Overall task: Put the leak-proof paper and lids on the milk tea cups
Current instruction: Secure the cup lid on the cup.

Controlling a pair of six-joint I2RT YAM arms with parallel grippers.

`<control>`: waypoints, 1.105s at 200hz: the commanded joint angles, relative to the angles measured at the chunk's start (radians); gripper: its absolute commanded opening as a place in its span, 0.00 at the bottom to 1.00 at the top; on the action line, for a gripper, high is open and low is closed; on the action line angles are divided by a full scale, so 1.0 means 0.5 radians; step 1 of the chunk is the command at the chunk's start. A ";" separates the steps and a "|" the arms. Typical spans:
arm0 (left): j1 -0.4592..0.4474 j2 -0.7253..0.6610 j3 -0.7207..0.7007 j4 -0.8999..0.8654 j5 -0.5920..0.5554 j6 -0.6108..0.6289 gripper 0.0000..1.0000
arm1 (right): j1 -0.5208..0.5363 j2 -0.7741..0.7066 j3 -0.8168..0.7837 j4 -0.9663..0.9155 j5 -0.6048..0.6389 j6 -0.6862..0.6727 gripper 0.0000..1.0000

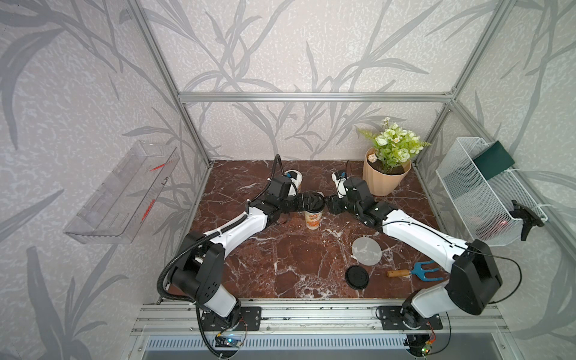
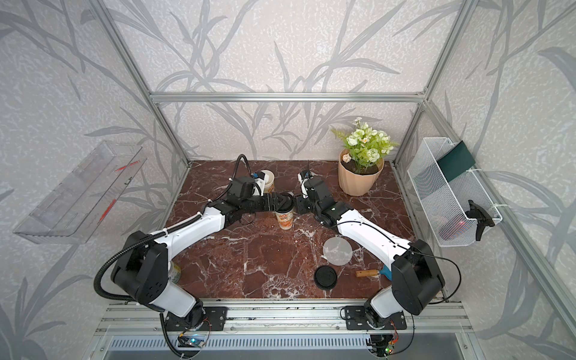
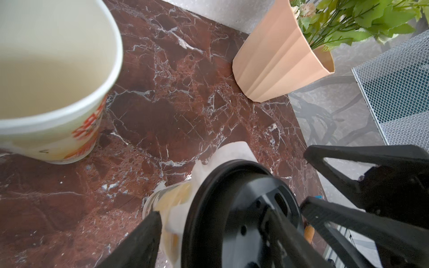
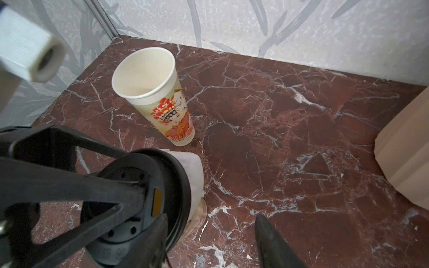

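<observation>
In both top views one milk tea cup [image 1: 312, 219] [image 2: 285, 219] stands mid-table with a black lid [image 1: 313, 201] on it. A leak-proof paper [image 3: 232, 153] [image 4: 192, 171] is trapped under that lid, its pale edge sticking out. My left gripper [image 1: 314, 201] [image 3: 209, 215] is open over the lid, one finger beside the cup wall, the other across the lid top. My right gripper [image 1: 327, 204] [image 4: 211, 220] is open just right of the lid, nothing between its fingers. A second cup [image 1: 297, 179] [image 4: 157, 92] stands uncovered behind. Another paper disc [image 1: 366, 251] [image 2: 337, 251] lies flat on the table.
A loose black lid [image 1: 357, 277] and a blue garden fork [image 1: 417, 271] lie front right. The peach plant pot [image 1: 385, 176] stands back right, close to my right arm. A white mesh basket [image 1: 486, 193] hangs on the right wall and a clear tray [image 1: 121, 199] on the left.
</observation>
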 commanded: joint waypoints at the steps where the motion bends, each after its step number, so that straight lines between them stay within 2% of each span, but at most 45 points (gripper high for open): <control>1: 0.014 0.008 -0.023 -0.414 -0.090 0.092 0.73 | -0.014 -0.119 -0.045 0.059 -0.040 -0.010 0.63; 91: 0.038 -0.090 0.070 -0.456 -0.133 0.122 0.81 | -0.016 -0.206 -0.257 0.242 -0.145 0.008 0.75; 183: 0.056 0.084 0.236 -0.457 -0.015 0.132 0.81 | -0.044 -0.233 -0.324 0.276 -0.147 0.009 0.76; 221: 0.059 0.151 0.138 -0.365 0.019 0.087 0.77 | -0.044 -0.193 -0.275 0.313 -0.186 0.029 0.77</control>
